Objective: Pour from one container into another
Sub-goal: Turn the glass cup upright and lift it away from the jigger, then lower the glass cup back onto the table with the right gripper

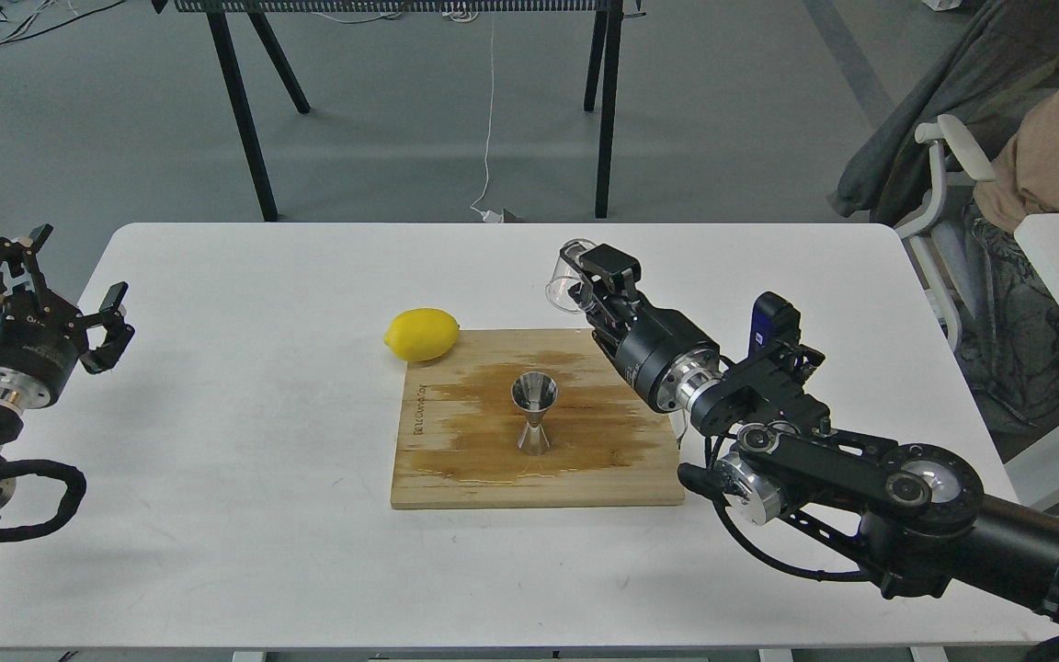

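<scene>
My right gripper point(585, 276) is shut on the clear glass cup point(565, 276), holding it lifted and tilted above the table just beyond the middle of the back edge of the wooden board point(456, 460). The steel jigger point(534, 414) stands upright in the middle of the board, down and to the left of the cup. My left gripper point(56, 276) hangs open off the table's left edge, far from both.
A yellow lemon point(422, 333) lies at the board's back left corner. The board's surface shows wet stains. The white table point(217, 515) has black trestle legs behind it, and a chair with a seated person stands to the right.
</scene>
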### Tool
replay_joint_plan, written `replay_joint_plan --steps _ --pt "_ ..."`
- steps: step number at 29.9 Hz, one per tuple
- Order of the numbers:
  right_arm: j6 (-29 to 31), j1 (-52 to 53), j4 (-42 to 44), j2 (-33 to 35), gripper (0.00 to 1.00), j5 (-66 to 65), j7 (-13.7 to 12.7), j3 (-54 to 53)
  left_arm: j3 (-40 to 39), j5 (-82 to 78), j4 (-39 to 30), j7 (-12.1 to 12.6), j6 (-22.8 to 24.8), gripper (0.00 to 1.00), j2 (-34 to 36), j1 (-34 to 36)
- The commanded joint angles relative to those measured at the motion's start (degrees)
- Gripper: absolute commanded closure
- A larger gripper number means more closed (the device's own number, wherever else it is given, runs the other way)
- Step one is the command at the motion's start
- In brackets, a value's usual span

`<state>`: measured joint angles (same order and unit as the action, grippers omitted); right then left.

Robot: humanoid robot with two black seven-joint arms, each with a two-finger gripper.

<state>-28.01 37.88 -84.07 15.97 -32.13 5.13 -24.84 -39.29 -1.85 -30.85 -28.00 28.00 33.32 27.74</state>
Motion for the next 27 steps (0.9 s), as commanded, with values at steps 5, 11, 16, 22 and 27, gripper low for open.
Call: replay_joint_plan --steps 5,11,16,22,27 --pt "0.0 -10.0 -1.2 -4.5 0.63 12.6 -0.2 -24.2 0.0 0.0 -0.1 0.0 0.0 0.03 0.0 0.0" --pt "0.0 -15.1 -1.0 -4.6 0.64 28.1 -0.5 -40.3 0.0 0.0 0.0 0.0 0.0 0.03 0.0 0.0" --pt "0.0 -17.5 -0.2 -4.6 0.64 39.1 -0.9 -49.2 0.0 0.0 0.0 0.0 0.0 0.03 -0.1 0.0" --pt "0.0 -22.2 3.4 -7.7 0.65 46.6 -0.9 -58.6 0.0 0.0 0.0 0.0 0.0 0.03 -0.9 0.0" --pt "0.0 -23.2 8.6 -9.6 0.65 49.5 -0.9 -60.6 0.0 0.0 0.0 0.0 0.0 0.03 -0.9 -0.1"
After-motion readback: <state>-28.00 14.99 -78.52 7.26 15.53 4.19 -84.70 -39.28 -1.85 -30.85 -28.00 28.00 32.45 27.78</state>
